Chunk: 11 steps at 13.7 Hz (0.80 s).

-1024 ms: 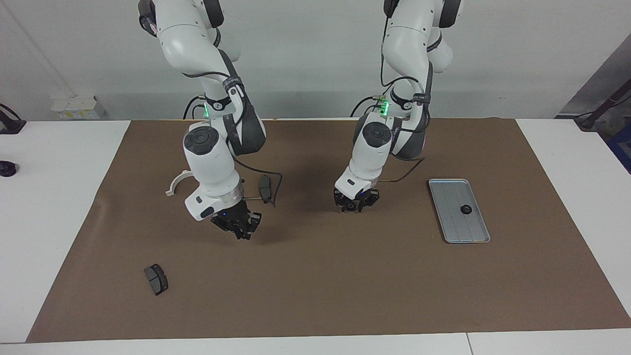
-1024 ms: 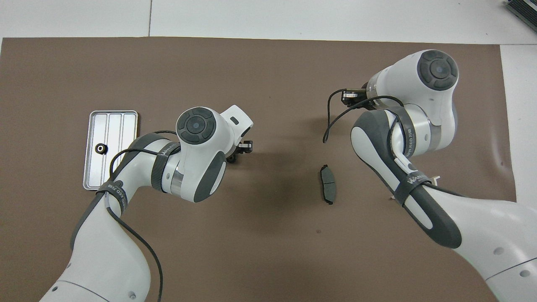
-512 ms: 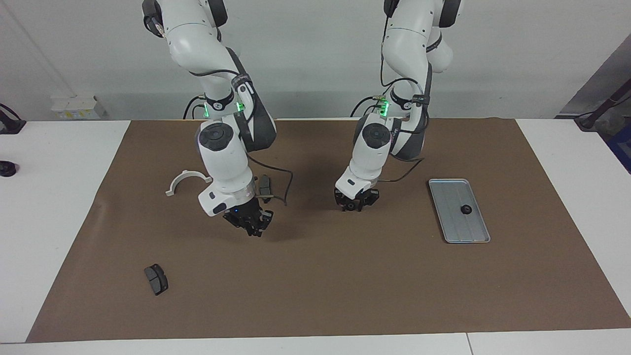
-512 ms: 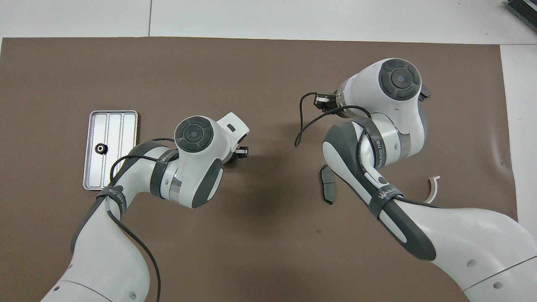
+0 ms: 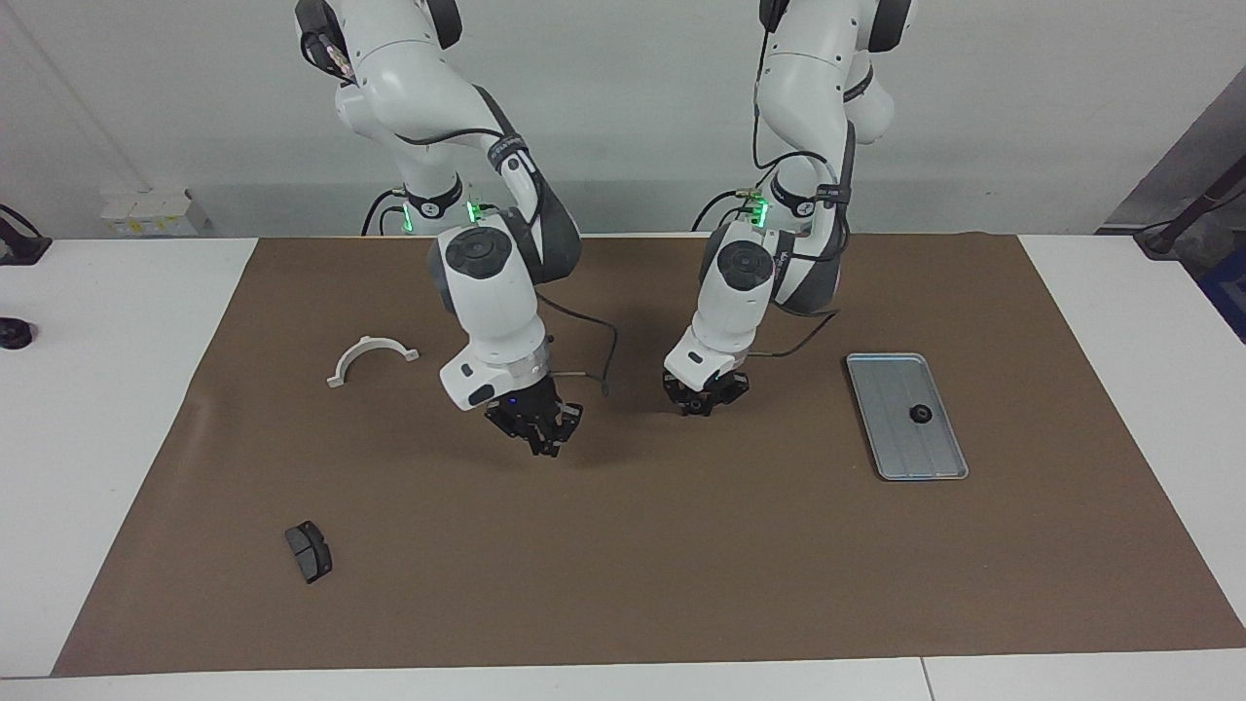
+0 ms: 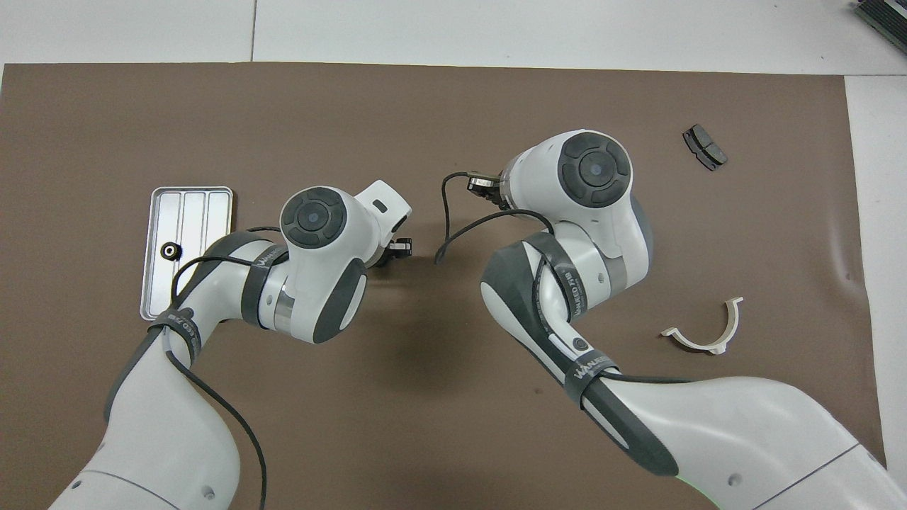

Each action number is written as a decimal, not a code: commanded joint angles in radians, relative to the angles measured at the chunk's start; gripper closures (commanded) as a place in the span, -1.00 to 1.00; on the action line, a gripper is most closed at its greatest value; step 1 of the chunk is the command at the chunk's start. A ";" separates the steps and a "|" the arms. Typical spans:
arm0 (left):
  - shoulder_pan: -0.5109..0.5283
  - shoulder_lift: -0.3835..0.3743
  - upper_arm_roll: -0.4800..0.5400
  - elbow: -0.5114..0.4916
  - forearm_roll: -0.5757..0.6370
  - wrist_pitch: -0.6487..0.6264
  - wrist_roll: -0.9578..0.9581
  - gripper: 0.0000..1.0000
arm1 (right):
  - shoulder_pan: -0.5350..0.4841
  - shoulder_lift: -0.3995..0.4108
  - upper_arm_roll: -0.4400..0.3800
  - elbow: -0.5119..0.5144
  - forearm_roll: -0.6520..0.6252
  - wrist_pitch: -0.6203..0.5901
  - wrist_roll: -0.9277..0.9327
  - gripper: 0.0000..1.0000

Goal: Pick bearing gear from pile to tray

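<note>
Left gripper (image 5: 700,403) sits low on the brown mat, nearly closed, apparently on a small black gear; right gripper (image 5: 538,433) hangs partly open, most likely holding something small; one black round gear (image 5: 919,414) lies in the flat silver-grey metal tray (image 5: 934,467); transfer remains.

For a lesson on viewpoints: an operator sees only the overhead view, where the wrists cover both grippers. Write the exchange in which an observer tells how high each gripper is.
Operator: How low is the left gripper?
Observer: In the facing view its tips are down at the mat.
Operator: And the right gripper?
Observer: It is partly open and hangs above bare mat, most likely holding something.
</note>
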 commanded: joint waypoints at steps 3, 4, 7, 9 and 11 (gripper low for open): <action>0.252 -0.015 -0.009 0.048 0.005 -0.053 0.171 0.67 | 0.116 0.086 0.001 0.053 -0.014 0.043 0.136 1.00; 0.297 -0.015 -0.009 0.046 0.003 -0.077 0.247 0.67 | 0.145 0.091 0.001 0.052 -0.035 0.034 0.143 1.00; 0.395 -0.035 -0.009 0.008 0.003 -0.123 0.428 0.67 | 0.202 0.128 -0.004 0.046 -0.064 0.037 0.146 1.00; 0.421 -0.050 -0.009 -0.038 0.003 -0.108 0.488 0.65 | 0.205 0.128 -0.004 0.026 -0.093 0.034 0.144 0.75; 0.426 -0.064 -0.007 -0.075 0.003 -0.105 0.534 0.27 | 0.206 0.125 -0.004 0.020 -0.103 0.012 0.144 -0.51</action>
